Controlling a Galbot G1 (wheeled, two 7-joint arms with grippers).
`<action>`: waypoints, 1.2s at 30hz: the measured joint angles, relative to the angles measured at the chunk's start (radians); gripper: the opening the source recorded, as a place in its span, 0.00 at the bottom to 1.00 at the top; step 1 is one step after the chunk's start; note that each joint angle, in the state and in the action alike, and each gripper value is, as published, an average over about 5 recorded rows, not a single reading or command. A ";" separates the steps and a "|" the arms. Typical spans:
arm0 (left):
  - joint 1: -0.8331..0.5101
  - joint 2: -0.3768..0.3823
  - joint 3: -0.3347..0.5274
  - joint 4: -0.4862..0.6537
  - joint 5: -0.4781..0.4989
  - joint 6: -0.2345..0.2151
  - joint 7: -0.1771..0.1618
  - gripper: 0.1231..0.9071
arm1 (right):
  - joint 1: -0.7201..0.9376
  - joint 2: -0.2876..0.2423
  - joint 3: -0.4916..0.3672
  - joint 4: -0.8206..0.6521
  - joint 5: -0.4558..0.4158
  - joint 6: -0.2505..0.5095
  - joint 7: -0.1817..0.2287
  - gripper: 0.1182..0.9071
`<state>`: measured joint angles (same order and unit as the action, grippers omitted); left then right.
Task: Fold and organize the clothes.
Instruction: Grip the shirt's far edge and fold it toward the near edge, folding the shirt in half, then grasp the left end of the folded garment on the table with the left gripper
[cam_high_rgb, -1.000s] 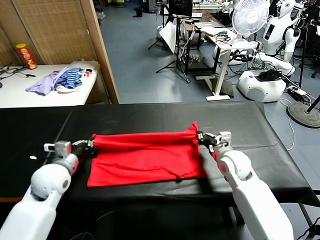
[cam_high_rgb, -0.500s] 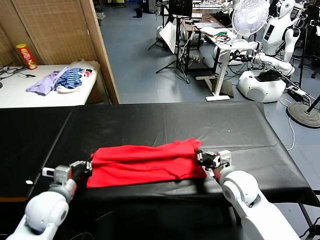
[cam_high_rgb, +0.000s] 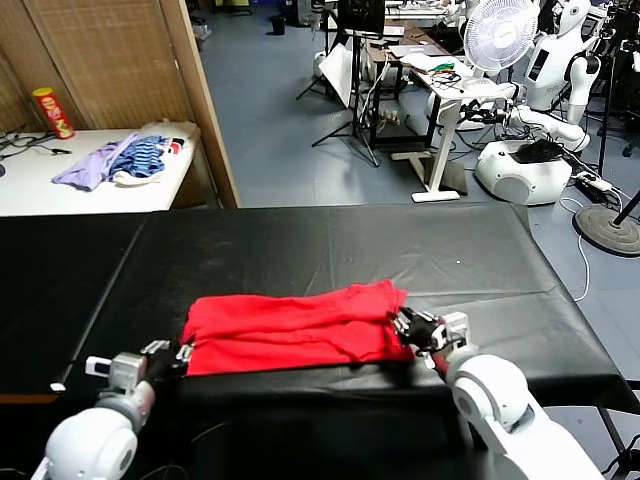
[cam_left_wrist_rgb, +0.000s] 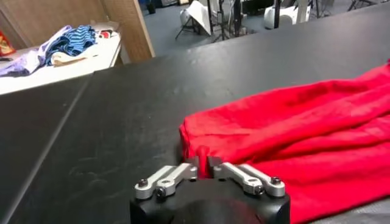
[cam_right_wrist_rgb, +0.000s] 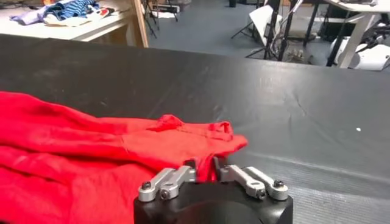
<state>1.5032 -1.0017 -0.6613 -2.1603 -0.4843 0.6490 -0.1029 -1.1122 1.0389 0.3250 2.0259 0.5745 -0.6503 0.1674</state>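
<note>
Red T-shirt (cam_high_rgb: 295, 328): folded band near the black surface's (cam_high_rgb: 330, 240) front edge.
Left claw (cam_high_rgb: 180, 354): spread, at its left end.
Right claw (cam_high_rgb: 408, 326): spread, at its right end.
Risk: cloth between my fingers could snag when I withdraw and undo the fold.

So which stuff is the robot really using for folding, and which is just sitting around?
For the job:
- red T-shirt, folded on the black table
- left gripper at its left end
- right gripper at its right end

Just lying about:
- lilac garment
- blue-striped garment
- red can
- white fan
</note>
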 joint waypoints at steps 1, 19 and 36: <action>-0.010 0.000 -0.003 0.005 -0.019 -0.001 -0.007 0.73 | 0.013 0.009 -0.001 -0.012 -0.013 0.007 0.003 0.85; -0.318 -0.076 0.090 0.298 -0.244 0.008 -0.046 0.86 | 0.201 0.219 -0.084 -0.342 -0.131 0.023 0.004 0.81; -0.309 -0.103 0.102 0.345 -0.144 -0.075 -0.026 0.05 | 0.167 0.304 -0.090 -0.391 -0.224 0.143 0.099 0.03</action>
<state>1.1938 -1.1043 -0.5593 -1.8151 -0.6284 0.5738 -0.1290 -0.9454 1.3431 0.2354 1.6348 0.3501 -0.5069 0.2661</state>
